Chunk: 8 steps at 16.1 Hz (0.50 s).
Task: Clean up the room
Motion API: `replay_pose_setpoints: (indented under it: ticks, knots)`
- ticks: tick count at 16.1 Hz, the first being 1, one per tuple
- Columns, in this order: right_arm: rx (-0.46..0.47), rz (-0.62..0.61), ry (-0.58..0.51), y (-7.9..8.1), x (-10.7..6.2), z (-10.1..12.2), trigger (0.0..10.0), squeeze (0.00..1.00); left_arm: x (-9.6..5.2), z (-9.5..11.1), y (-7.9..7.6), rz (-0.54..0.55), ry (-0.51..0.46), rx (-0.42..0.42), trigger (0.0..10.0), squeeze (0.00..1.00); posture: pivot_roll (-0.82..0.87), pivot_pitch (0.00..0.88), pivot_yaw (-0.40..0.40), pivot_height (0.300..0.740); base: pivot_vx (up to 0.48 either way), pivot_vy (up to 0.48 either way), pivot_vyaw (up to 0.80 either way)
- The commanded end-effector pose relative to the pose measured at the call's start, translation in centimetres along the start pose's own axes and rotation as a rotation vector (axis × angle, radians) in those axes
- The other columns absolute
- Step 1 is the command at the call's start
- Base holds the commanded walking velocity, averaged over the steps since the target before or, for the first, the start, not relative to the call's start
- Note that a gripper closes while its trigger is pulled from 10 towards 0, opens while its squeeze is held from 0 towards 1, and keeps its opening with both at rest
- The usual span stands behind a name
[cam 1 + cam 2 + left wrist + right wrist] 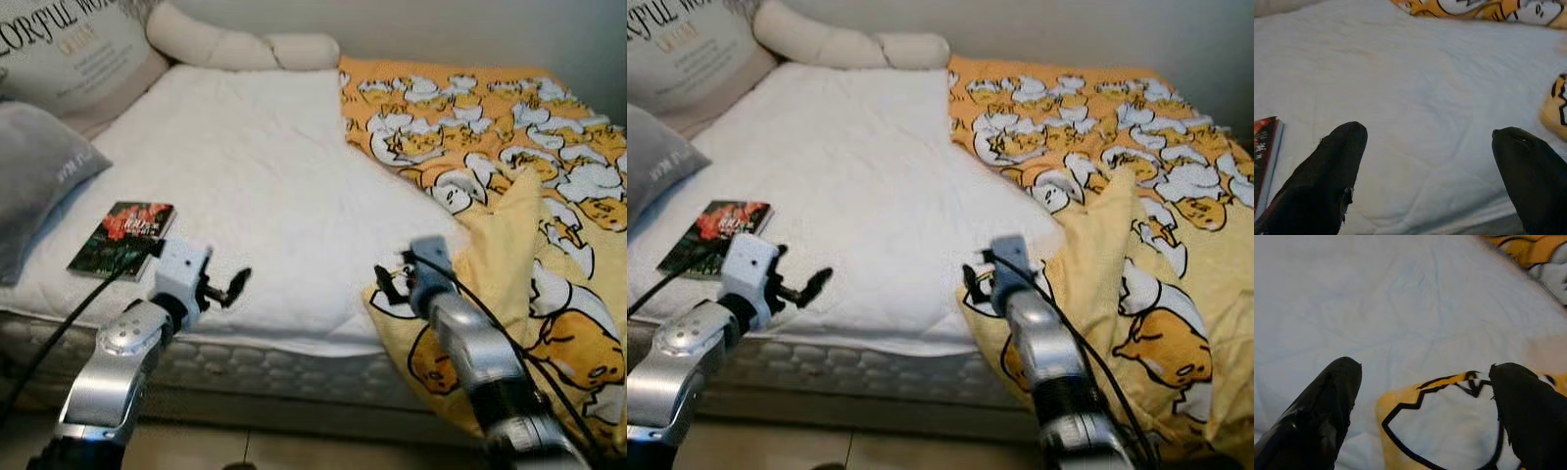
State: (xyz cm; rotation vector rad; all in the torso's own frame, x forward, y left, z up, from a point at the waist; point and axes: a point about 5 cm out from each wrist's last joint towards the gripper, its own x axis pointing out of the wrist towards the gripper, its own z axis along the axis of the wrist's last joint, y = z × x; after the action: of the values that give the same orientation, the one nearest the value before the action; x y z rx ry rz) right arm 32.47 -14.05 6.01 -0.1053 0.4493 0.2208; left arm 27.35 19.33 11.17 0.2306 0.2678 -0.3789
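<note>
A yellow blanket [509, 147] printed with cartoon figures covers the right side of the bed and hangs over its front edge. My right gripper [384, 284] is open just above the blanket's near corner [1449, 431], which lies on the white sheet [255, 176] between its fingers. A small book [124, 238] with a dark red cover lies flat near the bed's front left. To the right of the book, my left gripper [233, 287] hovers open over bare sheet, holding nothing; the book's edge [1264, 147] sits beside one finger.
A grey pillow [34, 171] lies at the left edge of the bed. A large printed cushion [78, 49] and a beige bolster [245, 47] rest at the head by the wall. The mattress side [294, 367] and pale floor [294, 450] are below me.
</note>
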Motion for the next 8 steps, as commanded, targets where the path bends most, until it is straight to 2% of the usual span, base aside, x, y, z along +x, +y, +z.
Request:
replay_pose_setpoints:
  ticks: [1,3,5,8]
  knots:
    - [-0.037,0.013,0.003,0.4,0.5,0.4,10.0,1.0,0.0,0.5,0.4,-0.005,-0.004,0.021,10.0,0.12,0.11,0.0,0.012,0.74,0.0,0.0,0.0]
    - [-0.028,0.047,-0.017,1.1,1.0,1.1,10.0,1.0,0.1,0.6,0.4,0.005,-0.008,-0.001,10.0,0.11,0.11,0.0,0.009,0.74,0.0,0.0,0.0]
    - [-0.078,0.06,0.018,1.3,1.4,0.3,10.0,1.0,0.4,0.6,-0.7,-0.04,-0.003,0.01,10.0,0.11,0.13,0.0,-0.004,0.74,0.0,0.0,0.0]
    - [-0.044,0.047,0.102,1.2,2.0,-1.0,10.0,1.0,0.0,0.5,-1.2,-0.091,0.011,0.011,10.0,0.12,0.13,0.0,-0.008,0.74,0.0,0.0,0.0]
